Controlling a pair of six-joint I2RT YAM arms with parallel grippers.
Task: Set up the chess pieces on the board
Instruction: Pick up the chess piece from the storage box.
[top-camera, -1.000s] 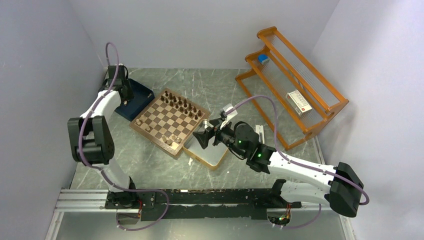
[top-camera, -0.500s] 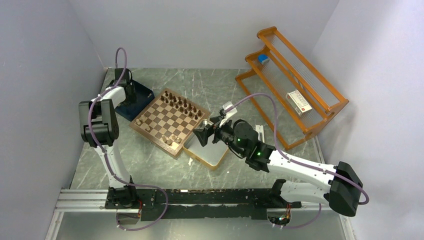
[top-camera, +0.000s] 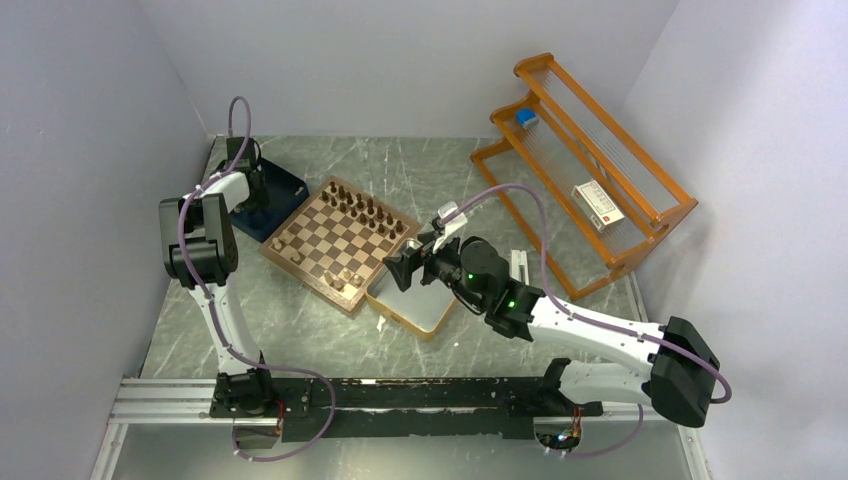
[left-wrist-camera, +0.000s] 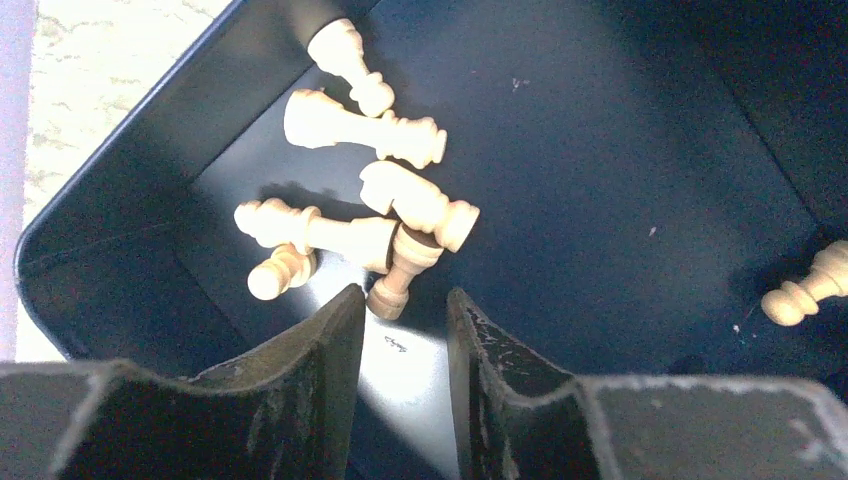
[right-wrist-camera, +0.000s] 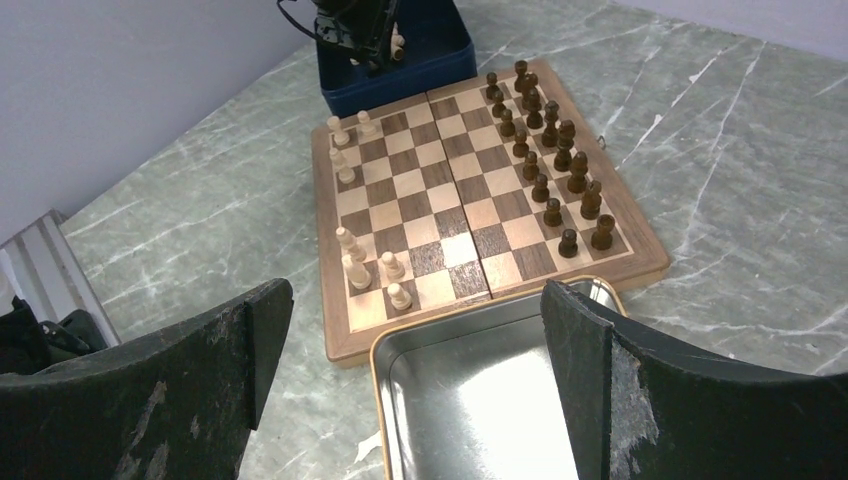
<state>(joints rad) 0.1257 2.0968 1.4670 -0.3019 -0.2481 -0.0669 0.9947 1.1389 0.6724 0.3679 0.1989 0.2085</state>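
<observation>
Seen from above, the board (top-camera: 335, 245) lies mid-table. The dark pieces (top-camera: 360, 207) stand in two rows along its 1 o'clock side, and only a few pale pieces (top-camera: 345, 281) stand on the 7 o'clock side.

A navy tray (top-camera: 290, 185) sits at the board's 10 o'clock, and a silver tin (top-camera: 425, 310) touches its 4 o'clock edge.

Over the last second the left arm has folded its elbow up and inward, bringing the left gripper (left-wrist-camera: 404, 303) down into the tray. Its jaws are a narrow gap apart and hold nothing.

Loose pale pieces (left-wrist-camera: 365, 130) lie heaped on their sides at the gripper's 12 o'clock. One small piece (left-wrist-camera: 398, 280) sits just off the tips, probably a pawn, though the heap makes it hard to tell. Another pale piece lies alone at 3 o'clock.

The right gripper (right-wrist-camera: 418, 300) has edged slightly toward the board. It hangs over the tin with jaws spread wide and empty.

The dark side looks finished. The left arm seems set to fetch the next pale piece, and most of that side is still unfilled.
</observation>
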